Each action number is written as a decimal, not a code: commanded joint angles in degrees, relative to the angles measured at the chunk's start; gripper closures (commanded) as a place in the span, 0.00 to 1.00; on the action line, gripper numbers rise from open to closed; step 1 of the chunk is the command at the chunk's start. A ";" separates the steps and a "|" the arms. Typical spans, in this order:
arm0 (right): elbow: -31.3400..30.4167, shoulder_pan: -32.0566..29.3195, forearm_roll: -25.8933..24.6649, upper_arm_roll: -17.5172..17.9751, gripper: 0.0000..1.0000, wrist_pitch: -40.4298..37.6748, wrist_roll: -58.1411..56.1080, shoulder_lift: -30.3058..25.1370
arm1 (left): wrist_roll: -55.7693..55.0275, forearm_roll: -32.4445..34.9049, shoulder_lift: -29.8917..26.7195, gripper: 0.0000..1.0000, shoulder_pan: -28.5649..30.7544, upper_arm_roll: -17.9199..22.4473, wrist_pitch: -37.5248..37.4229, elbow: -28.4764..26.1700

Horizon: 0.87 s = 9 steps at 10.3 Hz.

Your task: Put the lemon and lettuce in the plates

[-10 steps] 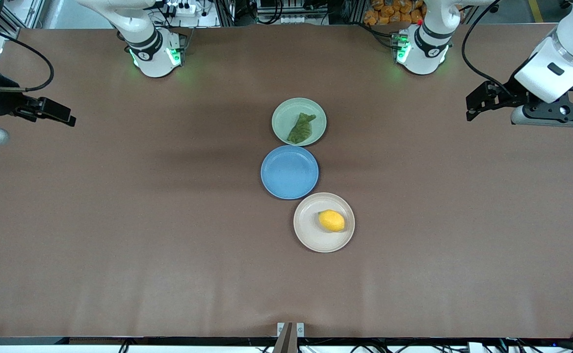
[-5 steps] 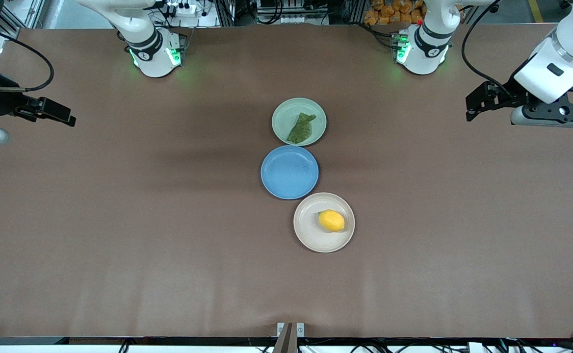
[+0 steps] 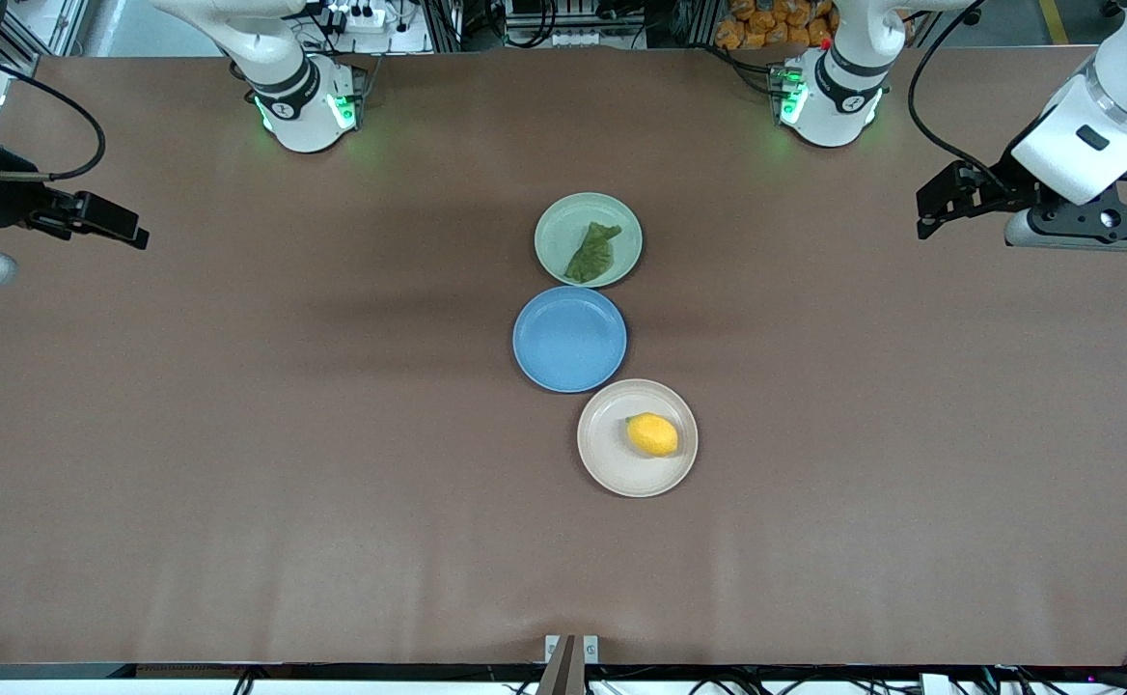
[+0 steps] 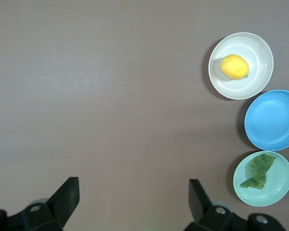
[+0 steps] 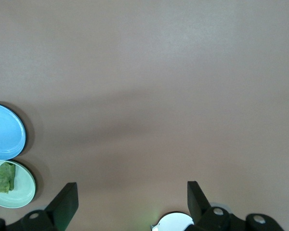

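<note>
The yellow lemon (image 3: 652, 434) (image 4: 234, 66) lies on the beige plate (image 3: 607, 454) (image 4: 241, 86), the plate nearest the front camera. On the pale green plate (image 3: 559, 227) (image 4: 279, 185) (image 5: 21, 190), nearest the robots' bases, rests the dark green lettuce (image 3: 592, 253) (image 4: 256, 171) (image 5: 5, 177). My left gripper (image 3: 925, 214) (image 4: 134, 192) hangs open over bare table toward the left arm's end, holding nothing. Over the right arm's end of the table my right gripper (image 3: 129, 227) (image 5: 132, 195) is open too, with nothing between its fingers. Both stay well apart from the plates.
A blue plate (image 3: 569, 338) (image 4: 272, 120) (image 5: 5, 131) with nothing in it sits between the other two plates, touching or nearly touching each. The three plates form a row down the middle of the brown table (image 3: 235, 434).
</note>
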 commanded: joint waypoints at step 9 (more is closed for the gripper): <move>1.28 -1.99 -1.92 0.61 0.00 5.49 -1.45 0.95 | 1.32 0.29 0.37 0.00 0.17 0.09 -1.10 1.02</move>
